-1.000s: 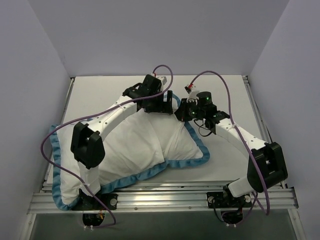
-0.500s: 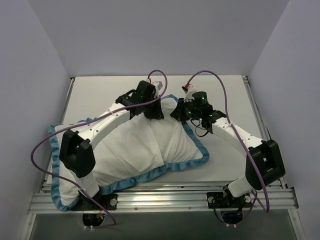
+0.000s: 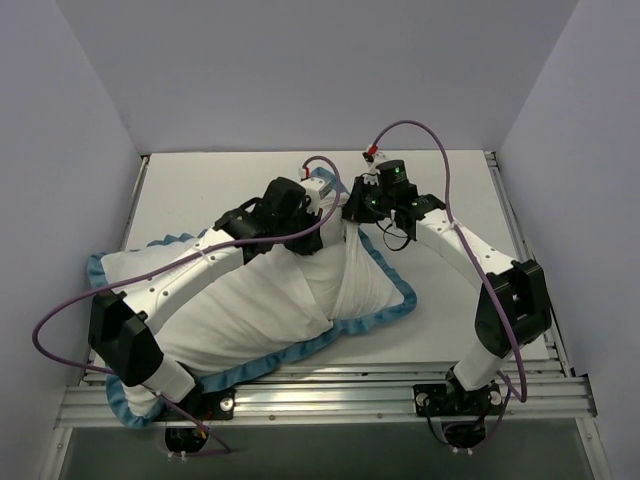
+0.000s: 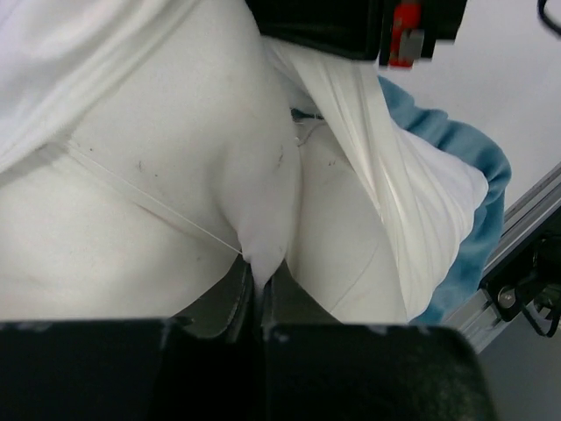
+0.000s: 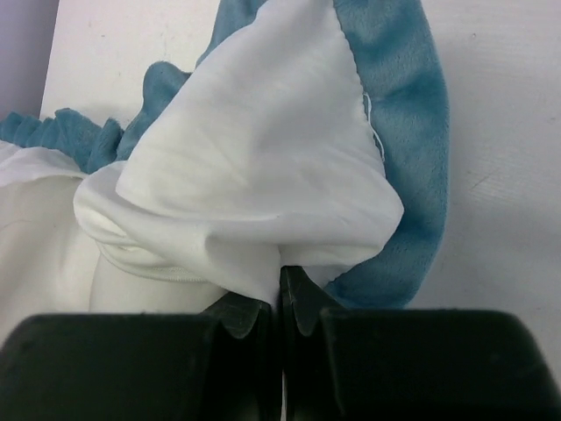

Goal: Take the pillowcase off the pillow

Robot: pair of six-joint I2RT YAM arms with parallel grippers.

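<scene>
On the left half of the tabletop (image 3: 190, 185), the pillowcase (image 3: 255, 305) lies white reverse outward, its teal ruffle (image 3: 96, 272) reaching the left edge. The left end of the mass has shifted slightly leftward within the last second. The left pincer (image 4: 260, 282), spread a second ago, is now pressed together on a pointed white corner. This corner is judged to belong to the pillow (image 4: 175, 184), and it sits at the far end of the mass, near the tabletop's centre. Just to its right, the right pincer (image 5: 279, 294) remains clamped on a fold of the pillowcase, with the ruffle curling around that fold. This arm has drawn toward the far side, and the cloth running from it toward the near edge now forms taut pleats. Significance: each pincer appears to hold a separate layer, an arrangement suited to pulling them apart. The pillowcase appears to cover most of the pillow, so removal is judged to be at an early stage.
</scene>
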